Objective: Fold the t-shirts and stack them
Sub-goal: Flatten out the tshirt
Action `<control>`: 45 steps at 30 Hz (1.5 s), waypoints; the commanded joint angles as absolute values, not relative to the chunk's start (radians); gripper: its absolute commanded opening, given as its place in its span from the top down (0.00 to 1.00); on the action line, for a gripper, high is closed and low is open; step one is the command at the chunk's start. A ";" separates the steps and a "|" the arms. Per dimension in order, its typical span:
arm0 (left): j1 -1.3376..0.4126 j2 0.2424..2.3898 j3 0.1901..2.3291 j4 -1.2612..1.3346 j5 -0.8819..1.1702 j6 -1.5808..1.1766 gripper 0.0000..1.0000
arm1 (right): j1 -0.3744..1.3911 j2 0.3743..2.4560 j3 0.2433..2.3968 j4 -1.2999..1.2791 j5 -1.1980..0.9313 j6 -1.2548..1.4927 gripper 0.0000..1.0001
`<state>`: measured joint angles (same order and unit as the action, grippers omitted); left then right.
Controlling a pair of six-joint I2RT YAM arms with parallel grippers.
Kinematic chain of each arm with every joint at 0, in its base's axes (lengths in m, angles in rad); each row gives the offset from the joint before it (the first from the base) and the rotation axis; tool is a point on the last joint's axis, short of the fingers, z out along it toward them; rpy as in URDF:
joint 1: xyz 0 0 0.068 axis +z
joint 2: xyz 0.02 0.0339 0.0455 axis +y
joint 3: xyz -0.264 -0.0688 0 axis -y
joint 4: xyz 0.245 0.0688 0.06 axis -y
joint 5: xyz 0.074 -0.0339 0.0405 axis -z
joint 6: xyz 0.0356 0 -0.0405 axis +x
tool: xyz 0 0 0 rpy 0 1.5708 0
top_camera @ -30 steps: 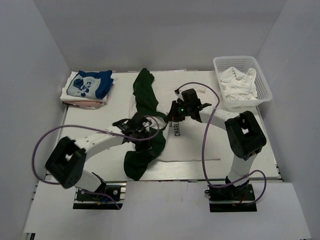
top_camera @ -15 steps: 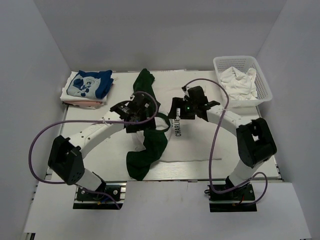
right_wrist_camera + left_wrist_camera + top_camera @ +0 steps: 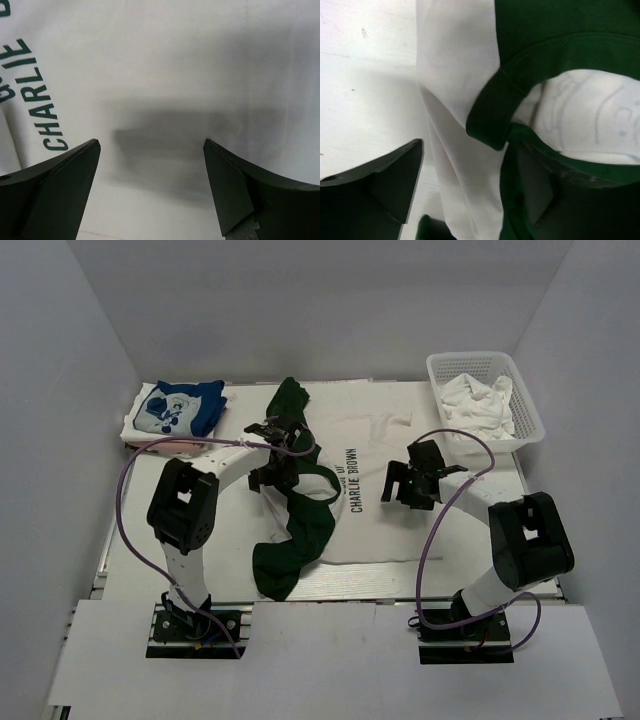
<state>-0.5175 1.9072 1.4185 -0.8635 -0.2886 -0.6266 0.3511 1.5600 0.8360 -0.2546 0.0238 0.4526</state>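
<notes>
At mid-table the green-sleeved shirt (image 3: 380, 440) lies partly spread. Over its collar (image 3: 490, 115) the left claw (image 3: 277, 452) hangs wide. The right claw (image 3: 408, 483), equally wide, hovers above the white front, likely ready to smooth it. Three folded shirts (image 3: 178, 412) sit stacked at the far left.

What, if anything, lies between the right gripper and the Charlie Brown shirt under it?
Nothing visible. The right gripper hangs open directly over the flat white front of the shirt, beside the lettering. Only its own shadow falls on the cloth below.
</notes>
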 commanded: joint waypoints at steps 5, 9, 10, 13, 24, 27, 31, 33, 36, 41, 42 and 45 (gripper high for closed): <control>-0.437 1.947 1.502 -0.867 -0.359 -0.603 0.77 | 0.285 1.598 0.782 -0.252 0.040 0.462 0.10; -0.348 1.931 1.488 -0.891 -0.385 -0.612 1.00 | 0.256 1.618 0.764 -0.252 0.038 0.468 0.10; -0.335 1.904 1.467 -0.891 -0.402 -0.612 1.00 | 0.250 1.621 0.759 -0.250 0.034 0.469 0.10; -0.257 1.764 1.359 -0.845 -0.436 -0.612 1.00 | 0.235 1.647 0.758 -0.256 0.015 0.471 0.10; 0.078 1.622 1.108 -0.756 -0.244 -0.696 0.35 | 0.199 1.657 0.762 -0.278 -0.023 0.463 0.10; 0.100 1.597 1.160 -0.732 -0.128 -0.646 0.27 | 0.207 1.622 0.779 -0.258 -0.046 0.425 0.10; 0.060 1.524 1.158 -0.701 0.027 -0.585 0.19 | 0.224 1.488 0.776 -0.262 -0.016 0.397 0.10; 0.037 1.476 1.073 -0.666 0.124 -0.584 0.18 | 0.225 1.441 0.772 -0.281 0.023 0.408 0.10; -0.018 1.381 0.962 -0.595 0.239 -0.584 0.13 | 0.222 1.376 0.738 -0.298 0.035 0.437 0.10; -0.176 1.273 0.852 -0.606 0.305 -0.623 0.13 | 0.222 1.293 0.673 -0.336 0.035 0.443 0.10; -0.227 1.255 0.788 -0.606 0.342 -0.644 0.13 | 0.222 1.275 0.657 -0.340 0.038 0.446 0.10; -0.307 1.186 0.677 -0.610 0.397 -0.699 0.10 | 0.222 1.237 0.624 -0.339 0.014 0.443 0.10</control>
<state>-0.2562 1.2484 0.7589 -0.5949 0.2947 -0.6456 0.2230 1.2755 0.6472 -0.3088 0.0193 0.4397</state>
